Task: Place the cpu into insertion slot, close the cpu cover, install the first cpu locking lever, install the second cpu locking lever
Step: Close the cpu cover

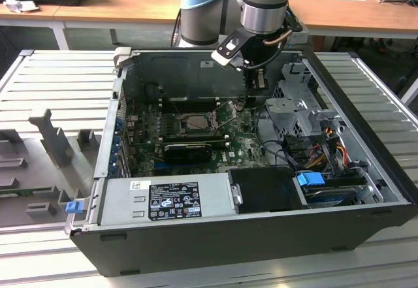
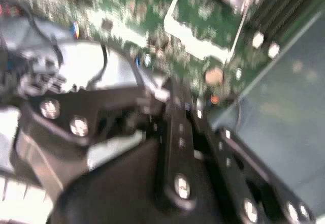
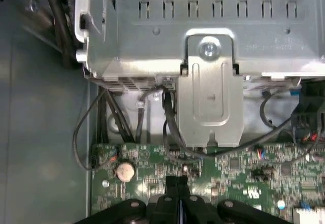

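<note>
Exterior view, from its left: grey moulded fixtures (image 1: 49,138) lie on the ribbed worktop (image 1: 59,72), and a blue clip (image 1: 73,206) sits by the near corner of the open computer case (image 1: 215,249). Inside, a labelled power supply (image 1: 173,200) runs along the near wall, with the green motherboard (image 1: 241,145) behind it. Toward the middle of the board is the insertion slot (image 1: 173,125), its dark rim framing a pale grey square that I take to be the cpu (image 1: 196,124), seated flat, though I cannot be sure it is not the bare pin field. Just to the slot's right, in the second wrist view, the cpu cover (image 2: 195,41) appears as a silvery frame with green board visible through its cut-out, so it seems swung open, not down over the chip. I cannot make out either locking lever as latched. Further right, the claw (image 1: 259,91) hangs from the arm over the board's far right part, well apart from the slot and close to the metal drive cage (image 1: 290,108). In the first wrist view its fingertips (image 3: 171,186) are drawn narrow, with barely a seam between them, and a round coin cell (image 3: 125,170) lies near. By my judgement the chip is probably placed, while closing the cover and fitting both levers are left.
</note>
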`<move>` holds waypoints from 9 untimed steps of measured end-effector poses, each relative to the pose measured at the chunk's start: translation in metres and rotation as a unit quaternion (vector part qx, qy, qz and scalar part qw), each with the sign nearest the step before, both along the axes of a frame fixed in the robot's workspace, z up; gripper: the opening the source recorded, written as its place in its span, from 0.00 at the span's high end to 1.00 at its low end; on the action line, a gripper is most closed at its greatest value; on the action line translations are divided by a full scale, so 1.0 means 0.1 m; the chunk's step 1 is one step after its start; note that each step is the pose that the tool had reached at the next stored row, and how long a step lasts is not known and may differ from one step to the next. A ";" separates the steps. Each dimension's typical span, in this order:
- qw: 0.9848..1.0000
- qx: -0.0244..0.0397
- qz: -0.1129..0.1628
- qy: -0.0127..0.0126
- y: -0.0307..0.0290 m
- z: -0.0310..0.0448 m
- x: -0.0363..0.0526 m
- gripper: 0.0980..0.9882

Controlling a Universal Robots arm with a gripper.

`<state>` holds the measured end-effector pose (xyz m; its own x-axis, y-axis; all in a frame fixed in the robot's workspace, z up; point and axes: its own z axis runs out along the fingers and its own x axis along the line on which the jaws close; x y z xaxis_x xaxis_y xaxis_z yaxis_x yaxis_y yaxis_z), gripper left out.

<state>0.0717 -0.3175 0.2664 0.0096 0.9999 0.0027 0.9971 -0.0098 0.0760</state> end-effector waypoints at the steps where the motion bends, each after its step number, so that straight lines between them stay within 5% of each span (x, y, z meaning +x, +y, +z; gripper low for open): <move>1: 1.000 0.000 0.000 0.000 -0.001 -0.009 0.000 0.99; 9: 1.000 0.000 0.001 0.003 -0.029 -0.193 -0.029 0.99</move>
<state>0.0689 -0.3204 0.2471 0.0067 1.0000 0.0018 0.9975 -0.0068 0.0708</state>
